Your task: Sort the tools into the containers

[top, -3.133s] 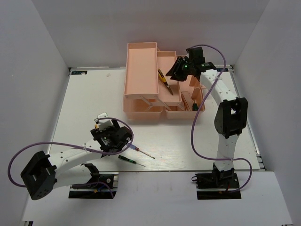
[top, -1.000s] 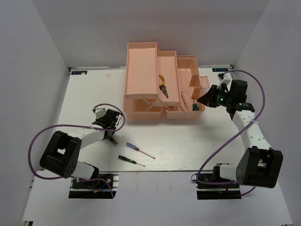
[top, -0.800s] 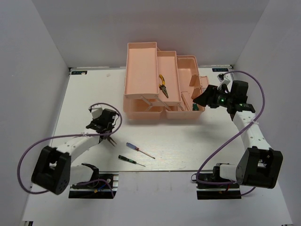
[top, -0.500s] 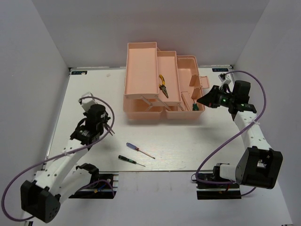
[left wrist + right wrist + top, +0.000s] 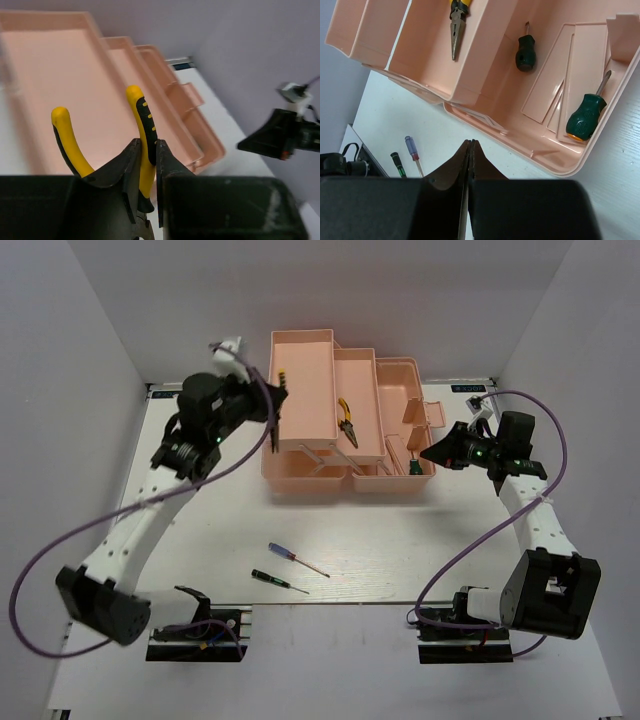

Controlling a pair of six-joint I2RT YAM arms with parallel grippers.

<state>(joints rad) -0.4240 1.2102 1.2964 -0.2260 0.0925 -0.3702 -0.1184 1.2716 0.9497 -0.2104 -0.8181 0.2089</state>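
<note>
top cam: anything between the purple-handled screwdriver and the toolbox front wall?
Nothing. In the top external view, the stretch of table between the purple-handled screwdriver and the toolbox is bare.

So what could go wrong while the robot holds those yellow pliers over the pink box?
1. The left gripper seems to pinch just one handle of the pliers. The other handle sticks out free, so the tool might twist or slip out.
2. In the top view, the pliers hang close to the left wall of the leftmost tray, so a drop from there might hit the rim or land outside.
</note>
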